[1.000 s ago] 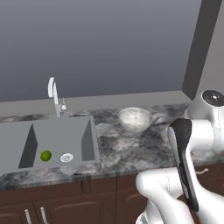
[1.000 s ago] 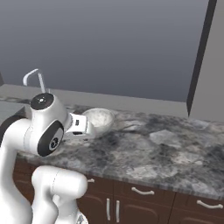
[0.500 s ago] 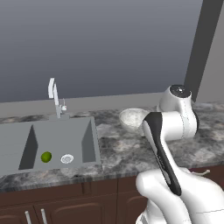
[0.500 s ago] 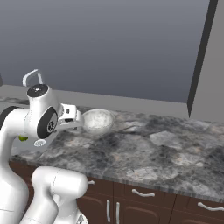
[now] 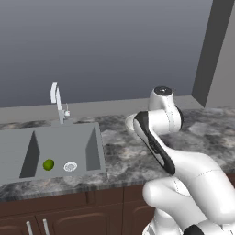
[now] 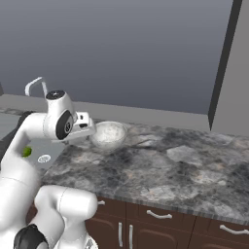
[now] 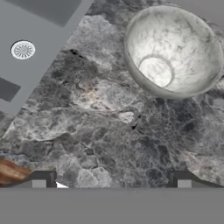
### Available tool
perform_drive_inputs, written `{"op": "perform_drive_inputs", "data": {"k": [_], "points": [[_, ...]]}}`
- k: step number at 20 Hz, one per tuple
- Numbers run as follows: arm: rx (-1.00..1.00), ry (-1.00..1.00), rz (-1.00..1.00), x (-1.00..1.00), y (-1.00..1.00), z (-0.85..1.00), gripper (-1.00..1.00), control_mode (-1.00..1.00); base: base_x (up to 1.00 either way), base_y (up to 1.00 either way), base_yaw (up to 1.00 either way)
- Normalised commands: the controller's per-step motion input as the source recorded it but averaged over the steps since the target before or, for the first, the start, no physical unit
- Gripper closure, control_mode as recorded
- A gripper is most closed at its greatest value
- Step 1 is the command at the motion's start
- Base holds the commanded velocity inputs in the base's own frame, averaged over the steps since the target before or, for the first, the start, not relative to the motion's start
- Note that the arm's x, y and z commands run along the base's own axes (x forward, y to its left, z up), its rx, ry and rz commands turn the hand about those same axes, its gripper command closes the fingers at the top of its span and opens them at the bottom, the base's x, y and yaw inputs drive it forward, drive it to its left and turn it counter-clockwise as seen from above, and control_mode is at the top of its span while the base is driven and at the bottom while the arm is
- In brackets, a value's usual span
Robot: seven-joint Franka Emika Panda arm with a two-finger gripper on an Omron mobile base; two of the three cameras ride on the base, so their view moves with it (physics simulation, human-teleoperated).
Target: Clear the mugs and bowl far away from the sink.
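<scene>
Little of the clearing looks done. The bowl [image 6: 109, 134] sits upright and empty on the marble tabletop [image 6: 165, 170], just right of the sink [image 5: 55, 149] — near it, not far off as the task wants. From the hand view the bowl [image 7: 174, 51] lies ahead and to the right, with bare stone between it and the gripper [image 7: 111, 183], whose jaws stand wide open and hold nothing. In the right base view the gripper [image 6: 86, 125] hangs just left of the bowl's rim, apart from it. A small green fruit [image 5: 48, 164] lies in the basin beside the drain [image 5: 69, 166]. I judge the bowl is the piece in hand — it has yet to be gripped and carried to the right, away from the sink.
</scene>
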Motion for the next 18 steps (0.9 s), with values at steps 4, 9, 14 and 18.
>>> {"op": "perform_drive_inputs", "data": {"k": [4,9,14,18], "points": [[-0.08,0.00,0.12,0.44,0.00,-0.45,-1.00,-1.00,0.00,0.00,0.00],[-0.09,-0.01,0.10,0.32,0.00,-0.13,-1.00,-1.00,0.00,0.00,0.00],[-0.08,-0.01,0.07,0.23,0.00,-0.24,-1.00,-1.00,0.00,0.00,0.00],[-0.06,0.00,0.03,0.22,-0.03,-0.17,-1.00,-1.00,0.00,0.00,0.00]]}}
